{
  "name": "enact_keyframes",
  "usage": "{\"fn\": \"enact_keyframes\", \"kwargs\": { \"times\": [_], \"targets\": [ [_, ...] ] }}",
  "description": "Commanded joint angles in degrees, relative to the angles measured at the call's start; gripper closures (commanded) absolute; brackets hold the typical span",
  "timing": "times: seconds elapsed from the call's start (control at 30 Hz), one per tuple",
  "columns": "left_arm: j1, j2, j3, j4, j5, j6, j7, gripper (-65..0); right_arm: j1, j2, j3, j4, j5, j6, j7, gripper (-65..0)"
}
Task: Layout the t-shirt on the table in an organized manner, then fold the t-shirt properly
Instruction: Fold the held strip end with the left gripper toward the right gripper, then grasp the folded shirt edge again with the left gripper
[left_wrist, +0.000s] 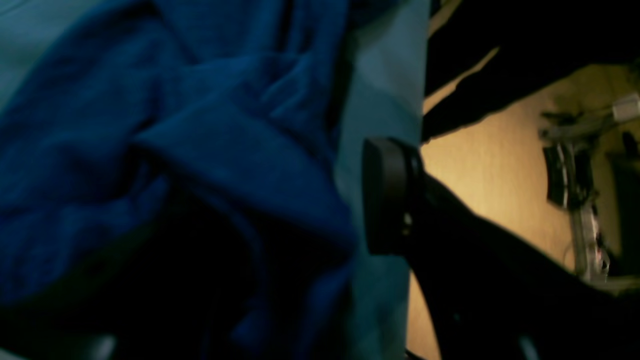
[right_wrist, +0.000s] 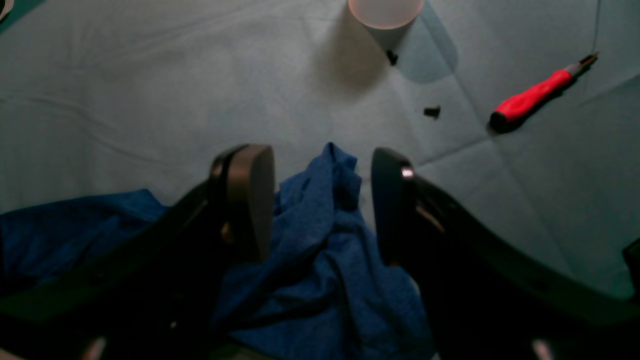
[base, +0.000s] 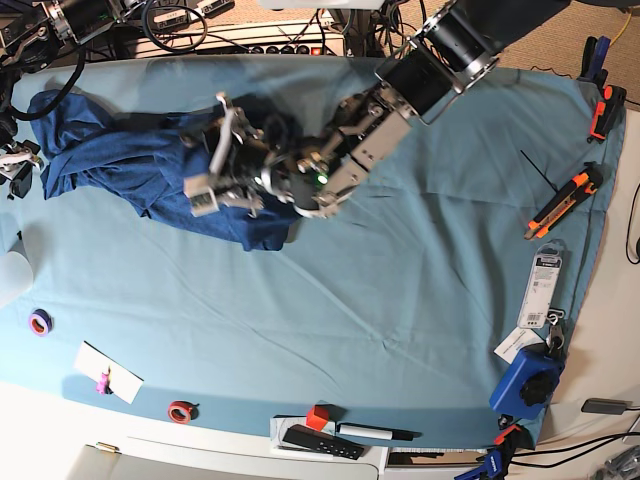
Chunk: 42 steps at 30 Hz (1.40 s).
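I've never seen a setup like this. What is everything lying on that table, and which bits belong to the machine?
t-shirt: one, dark blue, crumpled at upper left of the base view
table: one, teal cloth cover, under everything
utility knife: one, orange and black, right side
blue box: one, blue, lower right
purple tape ring: one, purple, left edge
red tape ring: one, red, lower left
red cube: one, red, bottom edge
remote: one, black, below the cube
screwdriver: one, red handle, on the cloth in the right wrist view
cup: one, pale, top of the right wrist view
left tool: one, over the shirt, jaws apart
right tool: one, black, open astride a shirt fold
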Motion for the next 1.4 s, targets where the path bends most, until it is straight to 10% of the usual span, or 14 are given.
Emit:
{"fn": "enact_keyframes", "kwargs": {
  "times": [0.0, 0.4, 0.67, 0.83, 1.07, 1.37],
  "targets": [
    [-1.2, 1.9, 0.5, 1.0, -0.5, -0.2, -1.6, -29.9, 0.3, 1.4, 0.1, 1.0, 0.9, 0.0, 1.2, -30.9],
    [-2.6, 4.7, -0.2, 1.4, 4.0, -0.2, -0.1, -27.5, 0.3, 1.4, 0.1, 1.0, 0.9, 0.0, 1.2, -30.9],
    [-3.0, 4.7, -17.9, 10.7, -7.6, -3.8, 8.2, -19.4, 0.3, 1.4, 0.1, 1.0, 0.9, 0.0, 1.2, -30.9],
    [-2.6, 0.2, -27.2, 11.8, -10.2, -4.3, 12.4, 0.0, 0.3, 1.4, 0.1, 1.0, 0.9, 0.0, 1.2, -30.9],
    [1.9, -8.9, -29.2, 10.3, 0.9, -0.7, 8.5, 0.0, 0.3, 1.4, 0.1, 1.0, 0.9, 0.0, 1.2, -30.9],
    [7.3, -10.0, -26.6, 10.2, 13.1, 1.6, 0.5, 0.0, 0.3, 1.4, 0.1, 1.0, 1.1, 0.0, 1.2, -30.9]
  ]
}}
